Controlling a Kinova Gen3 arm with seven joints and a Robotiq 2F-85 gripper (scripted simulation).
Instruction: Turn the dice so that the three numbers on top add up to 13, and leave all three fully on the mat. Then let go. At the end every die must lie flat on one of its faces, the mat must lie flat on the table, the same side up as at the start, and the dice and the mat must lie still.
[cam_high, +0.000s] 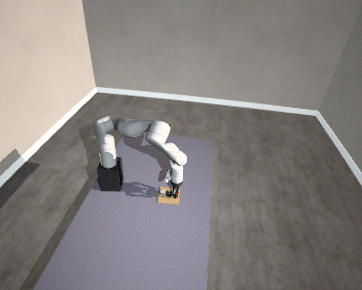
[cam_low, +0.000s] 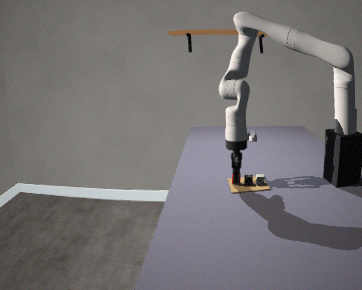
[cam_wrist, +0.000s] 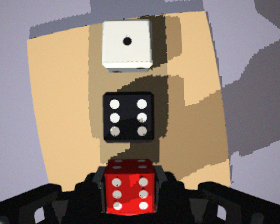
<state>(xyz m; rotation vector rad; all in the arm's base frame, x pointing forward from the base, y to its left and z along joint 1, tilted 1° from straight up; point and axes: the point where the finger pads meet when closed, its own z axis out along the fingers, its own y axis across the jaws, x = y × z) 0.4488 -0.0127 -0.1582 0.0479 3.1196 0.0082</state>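
The tan mat lies on the table. The white die sits flat near its far edge in the wrist view, one on top. The black die sits flat at the middle, six on top. My gripper points down and is shut on the red die, one finger on each side. The red die's upper face shows six. It is over the mat, in line with the other dice, at or just above the surface; contact is hidden.
The purple-grey table surrounds the mat. The robot's black base block stands on the table. A gap separates the red die from the black die. A wall shelf is in the background.
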